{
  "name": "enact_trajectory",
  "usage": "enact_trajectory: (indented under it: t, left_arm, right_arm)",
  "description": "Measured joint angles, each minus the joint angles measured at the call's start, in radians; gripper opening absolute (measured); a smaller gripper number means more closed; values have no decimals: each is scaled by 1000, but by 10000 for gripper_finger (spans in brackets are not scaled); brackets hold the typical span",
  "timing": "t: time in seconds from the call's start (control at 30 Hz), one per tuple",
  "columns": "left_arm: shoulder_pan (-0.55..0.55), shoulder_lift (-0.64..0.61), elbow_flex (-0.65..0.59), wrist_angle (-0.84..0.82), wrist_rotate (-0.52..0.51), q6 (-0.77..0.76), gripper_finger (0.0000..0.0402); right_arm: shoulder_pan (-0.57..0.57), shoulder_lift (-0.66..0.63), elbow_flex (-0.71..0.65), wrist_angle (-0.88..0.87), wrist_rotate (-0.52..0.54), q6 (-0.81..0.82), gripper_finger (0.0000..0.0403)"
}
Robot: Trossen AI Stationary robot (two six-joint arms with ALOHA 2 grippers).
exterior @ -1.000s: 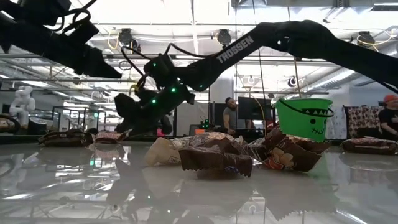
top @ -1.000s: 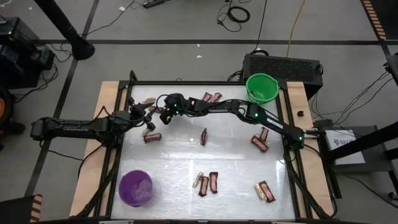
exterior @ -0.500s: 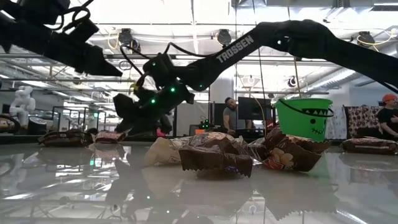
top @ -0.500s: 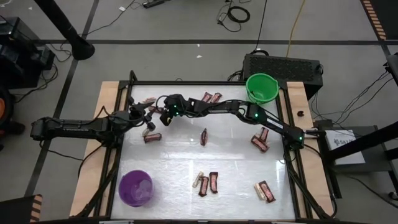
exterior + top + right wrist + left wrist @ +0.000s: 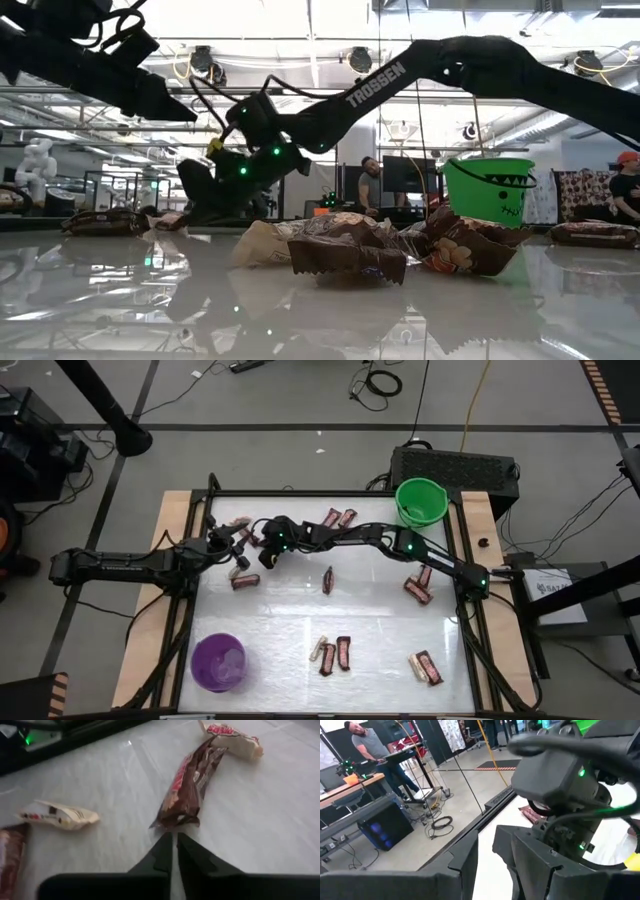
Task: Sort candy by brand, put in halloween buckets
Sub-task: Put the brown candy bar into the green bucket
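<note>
**Inspector:** When the far-left part of the table was checked, where was the right gripper [image 5: 266, 554]?

**Assistant:** It was reached across from the right side and sat low over the white table [image 5: 380, 622]. Its fingers [image 5: 163, 854] were pressed together with nothing between them. Just past the tips lay a dark red-brown candy bar [image 5: 189, 790], apart from them, with a pale bar [image 5: 231, 738] at its far end and another pale bar [image 5: 59, 815] to one side.

**Inspector:** And the left gripper [image 5: 238, 542]?

**Assistant:** It hung close beside the right one, above the table's far-left area. Its jaws stood partly open, with nothing in them.

**Inspector:** The buckets?

**Assistant:** The green bucket [image 5: 420, 500] stood at the far right corner and the purple bucket [image 5: 218, 662] at the near left corner, well apart. Loose bars lay scattered: a pair by the far edge [image 5: 338, 517], one mid-table [image 5: 328, 579], a group near the right edge [image 5: 418, 586], and others along the near side [image 5: 333, 654].
</note>
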Motion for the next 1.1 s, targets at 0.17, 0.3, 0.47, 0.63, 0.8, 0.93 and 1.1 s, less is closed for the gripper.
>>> enact_trajectory:
  t: [0.17,0.3,0.47,0.63,0.8,0.93,1.1]
  left_arm:
    - [0,0,0,-18,0,-1,128]
    - [0,0,0,-38,0,-23,128]
    - [0,0,0,-40,4,-36,128]
    - [0,0,0,-32,23,-51,128]
    - [0,0,0,-6,30,-47,128]
    - [0,0,-1,6,30,-33,128]
    - [0,0,-1,20,31,-19,128]
  right_arm:
    - [0,-14,0,10,0,9,5]
    - [0,-28,0,22,1,14,2]
    - [0,-33,0,39,31,4,40]
    - [3,-27,0,96,56,2,120]
    - [6,-2,0,96,107,33,213]
    - [17,22,-1,151,130,11,265]
    - [30,44,-1,167,160,4,275]
